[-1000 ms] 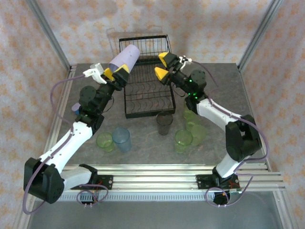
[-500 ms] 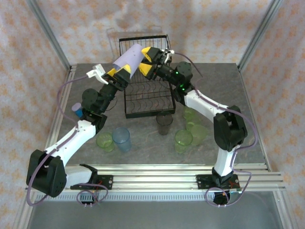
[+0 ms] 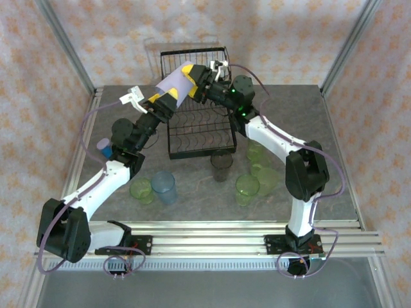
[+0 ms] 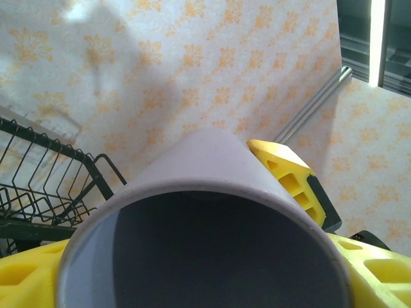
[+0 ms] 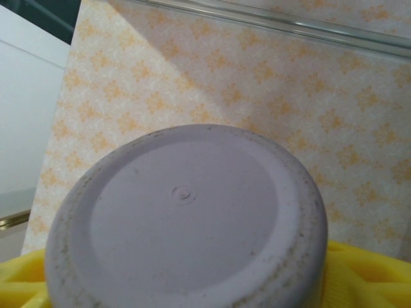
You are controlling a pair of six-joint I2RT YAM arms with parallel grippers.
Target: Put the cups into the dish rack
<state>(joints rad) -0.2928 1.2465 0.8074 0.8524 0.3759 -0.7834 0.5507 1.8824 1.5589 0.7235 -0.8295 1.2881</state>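
The lavender cup hangs tilted in the air above the far-left part of the dish rack. The left gripper is clamped on its rim end. The right gripper straddles its base, and I cannot tell whether it is pressing. A dark grey cup, a blue cup and green cups stand on the bench nearer than the rack.
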